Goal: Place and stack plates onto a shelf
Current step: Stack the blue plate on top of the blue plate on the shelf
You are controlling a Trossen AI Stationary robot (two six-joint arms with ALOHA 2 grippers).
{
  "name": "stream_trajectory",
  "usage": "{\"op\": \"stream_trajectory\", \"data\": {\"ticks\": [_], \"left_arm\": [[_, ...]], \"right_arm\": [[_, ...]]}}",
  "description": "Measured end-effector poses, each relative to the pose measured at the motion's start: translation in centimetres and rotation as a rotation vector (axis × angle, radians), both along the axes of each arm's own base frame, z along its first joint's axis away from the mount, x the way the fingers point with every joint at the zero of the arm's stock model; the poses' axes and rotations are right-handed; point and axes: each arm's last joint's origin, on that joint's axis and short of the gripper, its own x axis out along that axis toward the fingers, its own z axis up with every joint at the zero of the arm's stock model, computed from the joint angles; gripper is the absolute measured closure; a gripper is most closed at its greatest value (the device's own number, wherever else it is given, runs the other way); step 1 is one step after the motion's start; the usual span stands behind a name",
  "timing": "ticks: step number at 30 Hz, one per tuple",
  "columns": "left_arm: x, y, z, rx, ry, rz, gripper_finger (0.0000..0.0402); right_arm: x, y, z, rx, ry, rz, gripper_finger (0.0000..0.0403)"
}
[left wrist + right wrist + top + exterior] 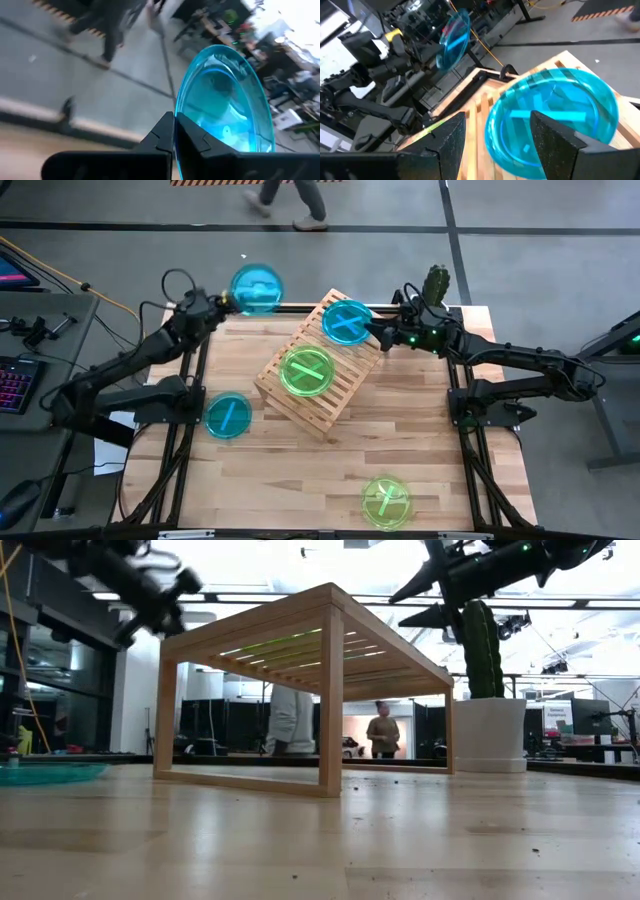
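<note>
My left gripper point(228, 301) is shut on a teal-blue plate point(257, 288), held high past the table's far-left corner. The wooden slatted shelf point(335, 395) stands askew at mid-table. On its top lie a lime-green plate point(307, 372) and, at the far corner, another teal-blue plate point(347, 321). My right gripper point(497, 120) is open, its fingers standing wide apart over that plate's near rim point(520, 155); whether they touch it I cannot tell. One teal-blue plate point(228, 417) lies on the table's left edge, and one lime-green plate point(386, 502) lies near the front edge. My left gripper pinches the teal-blue plate's rim point(176, 116) between its two fingers, which point about level toward the table's right side. The rest of the plate point(225, 100) sticks out beyond the fingertips, lifted clear of table and shelf.
A white pot with a cactus point(437, 283) stands at the far right corner, just behind my right arm. A person point(290, 200) walks on the floor beyond the far edge. Bare wood lies in front of the shelf point(330, 470).
</note>
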Motion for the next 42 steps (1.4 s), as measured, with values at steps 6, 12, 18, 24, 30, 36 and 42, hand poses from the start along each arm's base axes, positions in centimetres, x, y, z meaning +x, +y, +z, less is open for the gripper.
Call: {"op": "stream_trajectory", "data": {"ticks": [6, 12, 18, 24, 30, 36, 42], "left_arm": [[4.7, 1.7, 5.8, 0.107, 0.068, -0.109, 0.0401], [11.0, 3.4, 7.7, 0.102, 0.114, -0.265, 0.0401], [17.1, 4.2, 6.8, 0.074, 0.153, -0.388, 0.0401], [20.8, 3.3, 4.9, 0.022, 0.163, -0.47, 0.0401], [21.8, 2.1, 3.4, -0.042, 0.223, -0.499, 0.0401], [22.4, 2.1, 2.1, -0.08, 0.234, -0.48, 0.0401], [22.9, 1.9, 0.9, -0.137, 0.231, -0.472, 0.0401]], "right_arm": [[0.1, 0.0, 0.6, -0.024, -0.06, 0.002, 0.0199], [-0.9, 0.4, 2.7, -0.093, -0.192, 0.011, 0.0199], [-2.9, 1.3, 4.7, -0.189, -0.275, 0.012, 0.0199], [-4.1, 1.8, 5.7, -0.236, -0.312, 0.01, 0.0199], [-4.4, 1.9, 5.6, -0.244, -0.29, 0.013, 0.0199], [-4.3, 1.9, 5.3, -0.231, -0.259, 0.015, 0.0199], [-4.3, 1.9, 5.2, -0.227, -0.249, 0.016, 0.0199]]}}
